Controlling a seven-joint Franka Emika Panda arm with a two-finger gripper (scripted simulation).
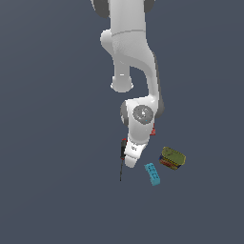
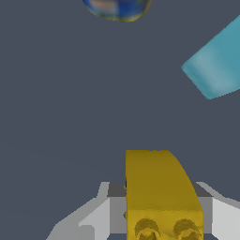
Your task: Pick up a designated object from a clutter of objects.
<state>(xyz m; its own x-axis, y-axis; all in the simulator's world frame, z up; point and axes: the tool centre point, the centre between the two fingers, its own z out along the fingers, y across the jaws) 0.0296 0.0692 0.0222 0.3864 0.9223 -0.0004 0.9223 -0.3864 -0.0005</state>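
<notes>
The yellow brick [image 2: 159, 192] sits between the gripper [image 2: 161, 215] fingers [image 2: 98, 218] at the wrist view's lower centre, clamped on both sides. In the exterior view the arm's hand hides it, left of the cyan brick [image 1: 152, 174].

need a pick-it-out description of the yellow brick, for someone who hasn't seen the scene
Follow the white arm down to its hand; in the wrist view the yellow brick sits between the two fingers. It is a short yellow block with round studs on one face. The cyan brick nearby is longer, and the olive-green-topped food tin is bigger.
</notes>
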